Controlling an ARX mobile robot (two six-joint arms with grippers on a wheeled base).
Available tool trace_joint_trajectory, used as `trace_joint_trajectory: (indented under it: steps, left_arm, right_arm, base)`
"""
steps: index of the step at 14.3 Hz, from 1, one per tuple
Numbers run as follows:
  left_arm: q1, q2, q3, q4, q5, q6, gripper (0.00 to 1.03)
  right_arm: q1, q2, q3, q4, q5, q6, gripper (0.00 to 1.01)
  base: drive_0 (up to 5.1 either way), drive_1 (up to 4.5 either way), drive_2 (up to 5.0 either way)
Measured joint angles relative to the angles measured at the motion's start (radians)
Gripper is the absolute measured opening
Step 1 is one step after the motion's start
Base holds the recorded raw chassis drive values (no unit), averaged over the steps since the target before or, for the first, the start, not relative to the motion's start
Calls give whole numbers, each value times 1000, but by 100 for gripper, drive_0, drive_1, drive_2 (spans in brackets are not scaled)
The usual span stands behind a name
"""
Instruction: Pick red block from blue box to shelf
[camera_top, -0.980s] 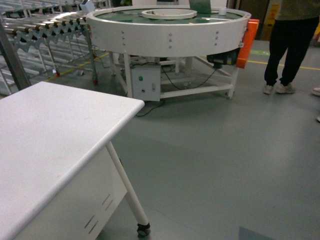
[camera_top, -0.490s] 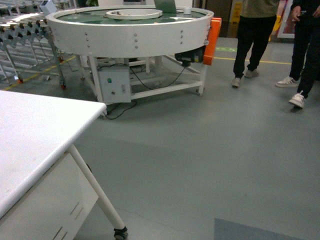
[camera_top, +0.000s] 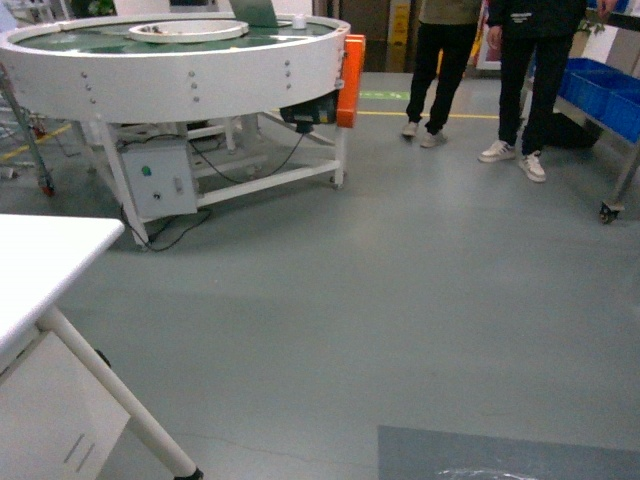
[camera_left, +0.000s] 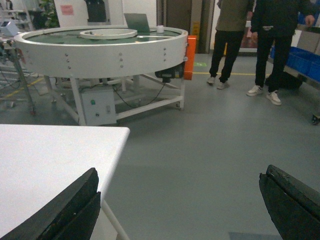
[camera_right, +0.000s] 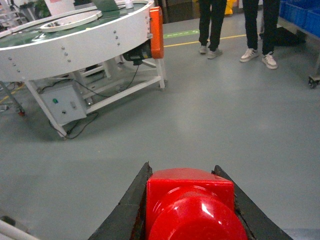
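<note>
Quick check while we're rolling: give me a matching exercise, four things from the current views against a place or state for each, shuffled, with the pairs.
Things:
1. red block
2. left gripper
3. round table
4. blue crates

Place or state:
A. far right edge of the head view
B. open, nothing between its fingers
C. clamped in the right gripper
D. upper left of the head view, orange panel on its side

Pairs: 1-C, 2-B, 3-D, 4-A

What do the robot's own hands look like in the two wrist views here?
Only fingers show. The left hand has two black, matte, wedge-shaped fingers with slightly scuffed edges, at the lower corners. The right hand shows two thin black slanted fingers. No cables, markings or arm links are visible.
</note>
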Motion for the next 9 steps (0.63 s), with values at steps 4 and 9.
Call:
trace_joint_trajectory:
  steps: [4,9]
  left_arm:
    - [-1,0,0,-2,1,0,98]
    - [-1,0,0,-1,0,0,98]
  right_arm:
    - [0,0,0,-1,2,0,27]
    - [0,1,-5,0,0,0,27]
  base:
    - [-108,0,-216]
    - [9,441,-423]
